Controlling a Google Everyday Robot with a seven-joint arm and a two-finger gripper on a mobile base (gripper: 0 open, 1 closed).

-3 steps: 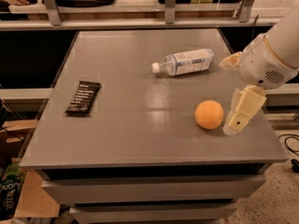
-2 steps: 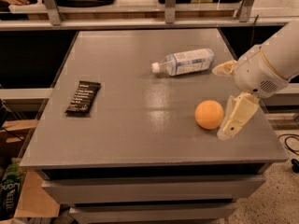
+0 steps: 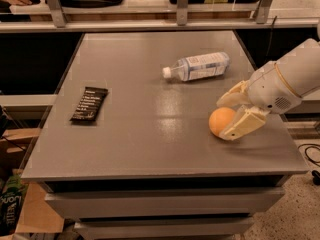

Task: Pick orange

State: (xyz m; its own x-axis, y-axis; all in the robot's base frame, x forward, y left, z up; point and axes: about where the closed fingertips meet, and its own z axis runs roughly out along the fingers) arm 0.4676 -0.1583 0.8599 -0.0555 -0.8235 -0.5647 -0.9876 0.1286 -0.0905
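The orange (image 3: pixel 218 121) sits on the grey table (image 3: pixel 150 134) near its right front part. My gripper (image 3: pixel 223 118) comes in from the right on a white arm. It is open, with one cream finger (image 3: pixel 231 98) behind the orange and the other finger (image 3: pixel 242 124) in front of it, so the orange lies between them. I cannot tell whether the fingers touch the fruit. The orange rests on the table top.
A clear plastic bottle (image 3: pixel 197 66) lies on its side behind the orange. A dark snack bar (image 3: pixel 89 104) lies at the table's left. A rail and shelf (image 3: pixel 160 19) run along the back. The table's right edge is close to the arm.
My gripper has moved left and a little down, from beside the orange to around it. The orange, bottle and snack bar have not moved.
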